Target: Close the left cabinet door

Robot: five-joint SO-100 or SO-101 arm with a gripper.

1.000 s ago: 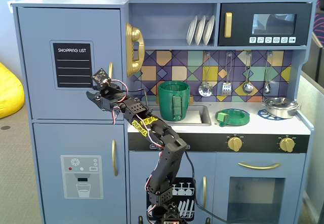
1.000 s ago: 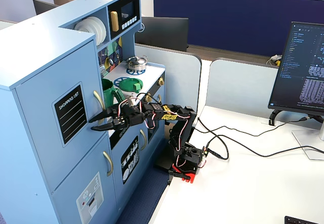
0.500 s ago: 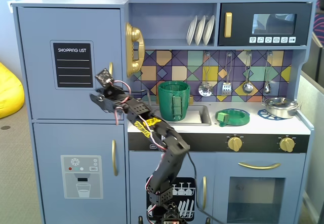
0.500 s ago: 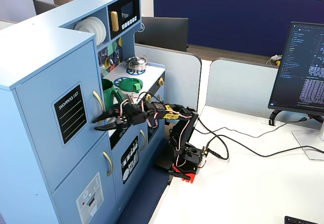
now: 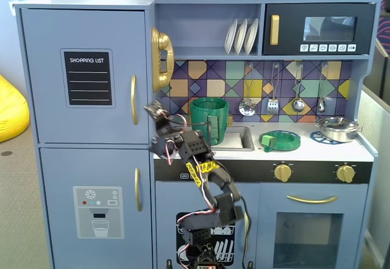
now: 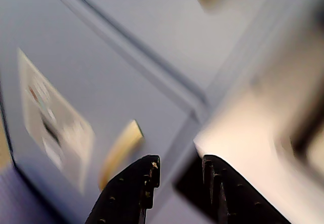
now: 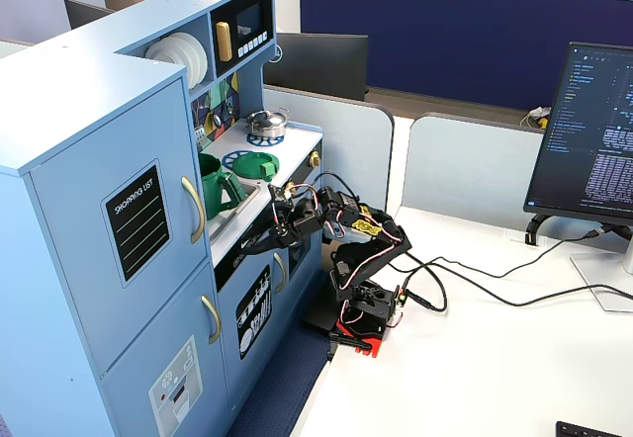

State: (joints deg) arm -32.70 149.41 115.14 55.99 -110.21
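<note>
Light-blue and flush with its frame: the left cabinet door [image 5: 85,68], the one with the black shopping-list panel, looks shut or very nearly so in both fixed views, its long gold handle [image 5: 133,100] lying flat along the right edge. It fills the upper left of the toy kitchen, above the blue dispenser door [image 5: 91,205].

The claw [image 5: 153,109] sits just right of that handle, near the seam between door and counter. In the wrist view its two dark fingers [image 6: 132,191] stand a little apart with nothing between them; the view is blurred, so how near they are to the panel is hard to tell.

The closing push seems almost finished, judging by the door's lie. To finish it well, I would press on the flat panel close to the handle edge, farthest from the hinge, where the least force seats the door. Keep the fingers off the handle so they cannot hook it and pull the door back open when the arm backs away. The green pitcher [image 5: 209,120] in the sink stands close behind the arm's elbow; retreat without swinging into it.
</note>
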